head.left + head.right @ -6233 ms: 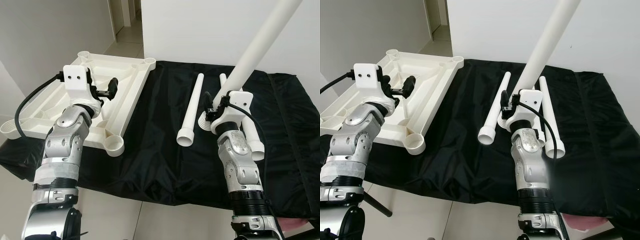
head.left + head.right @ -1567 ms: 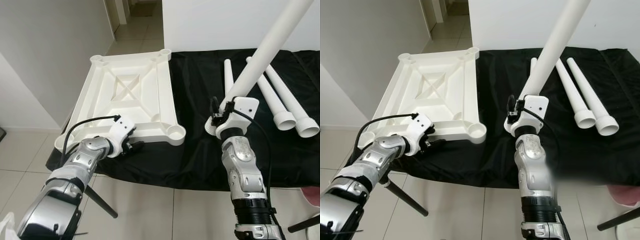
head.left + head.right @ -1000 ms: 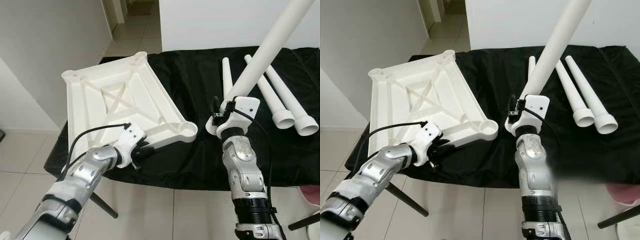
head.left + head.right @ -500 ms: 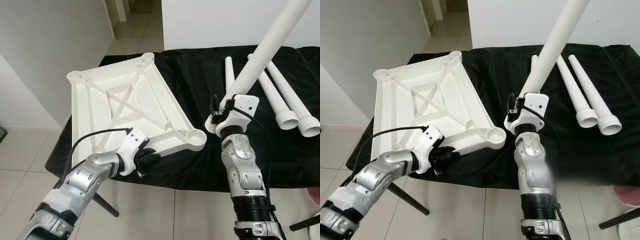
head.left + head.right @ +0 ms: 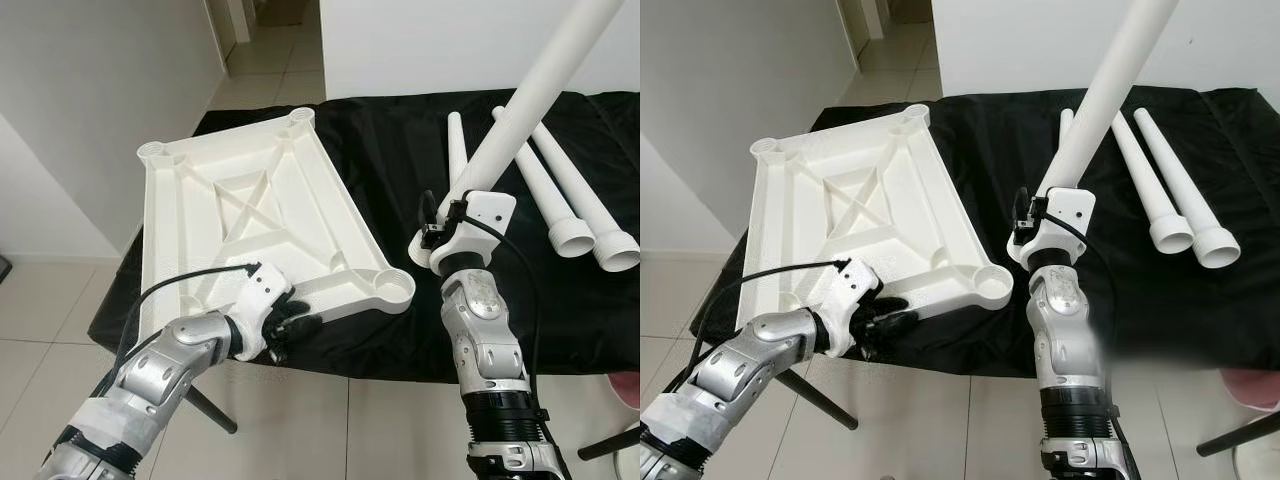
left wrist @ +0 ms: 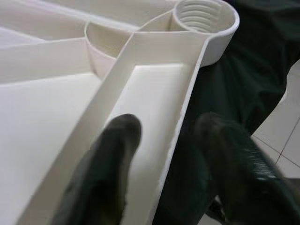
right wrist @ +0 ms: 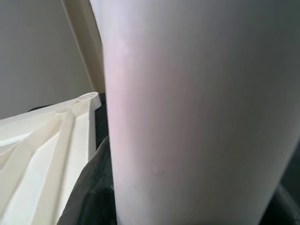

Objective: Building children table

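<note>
Tabletop [image 5: 250, 215], upside down on the black-draped worktop [image 5: 400, 150], has swung its near corner socket [image 5: 396, 286] toward the raised leg [image 5: 530, 95] clenched in the right claw [image 5: 436, 232]; left claw [image 5: 290, 325] is open around its rim, so seating looks next

1 tabletop [image 5: 250, 210], 4 legs [image 5: 540, 85]

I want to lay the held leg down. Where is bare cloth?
Bare black cloth lies between the tabletop and the three loose legs. The far right is crowded by those legs. The right gripper holds the leg.
</note>
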`<state>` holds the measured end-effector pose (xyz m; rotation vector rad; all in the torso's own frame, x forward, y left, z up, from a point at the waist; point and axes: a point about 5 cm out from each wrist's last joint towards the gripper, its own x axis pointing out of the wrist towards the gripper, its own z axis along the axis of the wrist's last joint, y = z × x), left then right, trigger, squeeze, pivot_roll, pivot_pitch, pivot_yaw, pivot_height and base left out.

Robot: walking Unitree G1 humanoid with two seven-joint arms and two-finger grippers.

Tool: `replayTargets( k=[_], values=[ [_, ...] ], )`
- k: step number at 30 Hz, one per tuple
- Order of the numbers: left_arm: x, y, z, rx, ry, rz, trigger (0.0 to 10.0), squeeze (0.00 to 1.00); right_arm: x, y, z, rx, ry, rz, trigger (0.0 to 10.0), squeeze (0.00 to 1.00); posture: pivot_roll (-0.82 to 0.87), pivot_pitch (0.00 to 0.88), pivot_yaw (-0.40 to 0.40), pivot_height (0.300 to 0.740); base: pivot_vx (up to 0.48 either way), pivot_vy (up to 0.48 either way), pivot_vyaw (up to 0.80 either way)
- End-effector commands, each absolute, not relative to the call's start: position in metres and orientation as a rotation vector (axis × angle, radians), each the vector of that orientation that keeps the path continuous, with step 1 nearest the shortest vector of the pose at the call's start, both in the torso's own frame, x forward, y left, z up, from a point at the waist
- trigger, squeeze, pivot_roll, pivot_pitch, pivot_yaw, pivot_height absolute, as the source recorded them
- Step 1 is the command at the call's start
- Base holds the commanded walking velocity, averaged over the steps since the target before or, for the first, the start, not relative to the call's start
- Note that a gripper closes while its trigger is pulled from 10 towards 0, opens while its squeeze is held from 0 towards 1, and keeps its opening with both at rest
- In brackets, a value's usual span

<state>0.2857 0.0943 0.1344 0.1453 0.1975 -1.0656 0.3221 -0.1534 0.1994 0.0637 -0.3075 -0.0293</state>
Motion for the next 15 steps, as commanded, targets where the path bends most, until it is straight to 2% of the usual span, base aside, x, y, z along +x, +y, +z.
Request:
replayTargets(
  k=[1, 3, 4, 10, 11, 15],
  values=[
    [0.283, 0.096, 0.133, 0.133, 0.209, -1.126, 10.0, 1.0, 0.324, -0.147, 0.204, 0.065, -0.33, -0.011, 10.0, 0.0, -0.04, 0.034, 0.151, 0.74, 0.0, 0.0, 0.0],
    [0.285, 0.095, 0.134, 0.154, 0.205, -1.111, 10.0, 1.0, 0.323, -0.147, 0.204, 0.066, -0.33, -0.009, 10.0, 0.0, -0.04, 0.035, 0.148, 0.74, 0.0, 0.0, 0.0],
    [0.285, 0.097, 0.134, 0.173, 0.199, -1.096, 10.0, 0.0, 0.323, -0.146, 0.203, 0.065, -0.33, -0.005, 10.0, 0.0, -0.04, 0.035, 0.151, 0.74, 0.0, 0.0, 0.0],
    [0.283, 0.102, 0.14, 0.177, 0.152, -1.062, 10.0, 0.0, 0.322, -0.146, 0.202, 0.057, -0.33, 0.006, 10.0, 0.0, -0.04, 0.038, 0.151, 0.74, 0.0, 0.0, 0.0],
    [0.28, 0.103, 0.15, 0.11, 0.091, -1.009, 10.0, 0.0, 0.321, -0.144, 0.203, 0.055, -0.335, 0.018, 10.0, 0.0, -0.04, 0.038, 0.148, 0.74, 0.0, 0.0, 0.0],
    [0.279, 0.101, 0.161, 0.033, 0.028, -0.933, 10.0, 0.0, 0.32, -0.142, 0.202, 0.055, -0.333, 0.038, 10.0, 0.0, -0.04, 0.039, 0.14, 0.74, 0.0, 0.0, 0.0]
  ],
)
